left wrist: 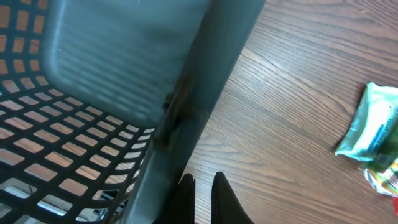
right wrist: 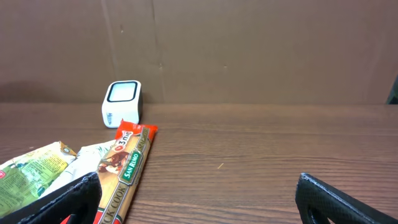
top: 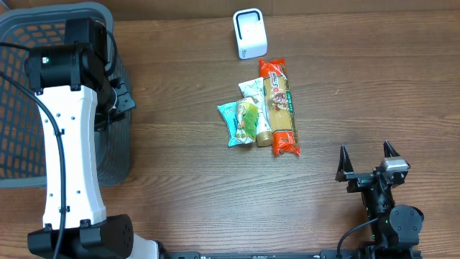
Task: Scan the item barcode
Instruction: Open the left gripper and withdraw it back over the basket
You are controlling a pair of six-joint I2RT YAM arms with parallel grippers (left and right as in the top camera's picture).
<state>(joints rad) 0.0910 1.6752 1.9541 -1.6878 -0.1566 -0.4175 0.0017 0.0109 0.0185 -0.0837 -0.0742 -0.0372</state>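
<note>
Scanning target: pasta packet (top: 279, 106) and green snack packets (top: 243, 121) huddle mid-tabletop (top: 187, 187), just below the scanner (top: 250, 33), handy for presenting a barcode.
Left gripper (left wrist: 202, 191): closed, empty, moving slowly beside the basket (top: 18, 43) wall, probably the drop-off.
Right gripper (top: 367, 160): wide open, empty, facing the packets, apparently readying 1 pick.
</note>
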